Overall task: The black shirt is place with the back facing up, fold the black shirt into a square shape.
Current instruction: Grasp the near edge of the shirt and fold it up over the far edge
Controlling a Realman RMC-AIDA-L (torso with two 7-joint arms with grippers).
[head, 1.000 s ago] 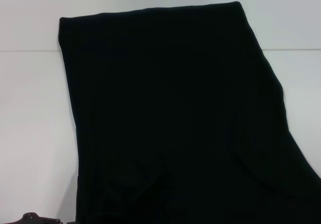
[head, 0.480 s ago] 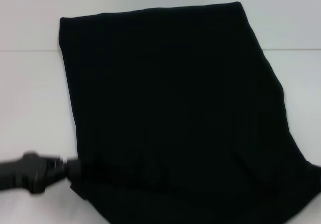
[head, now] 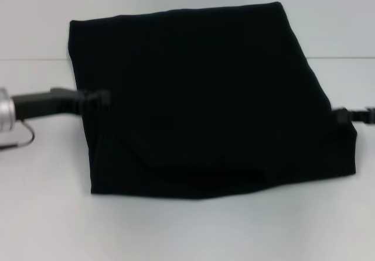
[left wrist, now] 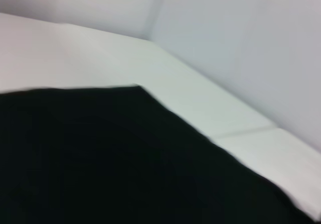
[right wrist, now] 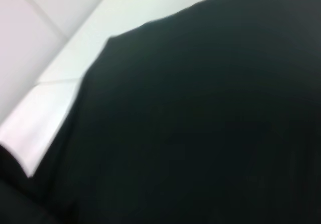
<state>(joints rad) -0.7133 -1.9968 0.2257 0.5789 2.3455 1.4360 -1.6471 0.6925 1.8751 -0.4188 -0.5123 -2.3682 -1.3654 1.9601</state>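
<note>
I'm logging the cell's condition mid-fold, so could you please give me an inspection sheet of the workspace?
Surface: white table, bare around the cloth.
Job's things: black shirt, near part folded up, roughly rectangular.
Clutter: nothing seen.
Grippers: left tool at the shirt's left edge; right tool at its right edge; tips merge with the fabric.
Cables: thin cable looping under the left arm.
Surroundings: plain pale wall behind the table.

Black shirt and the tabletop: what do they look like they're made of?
The plain black shirt looks like soft matte fabric, likely a knit: it folds over itself with limp, rounded edges. The white tabletop looks smooth, hard and matte, perhaps laminate; the material is unclear.
</note>
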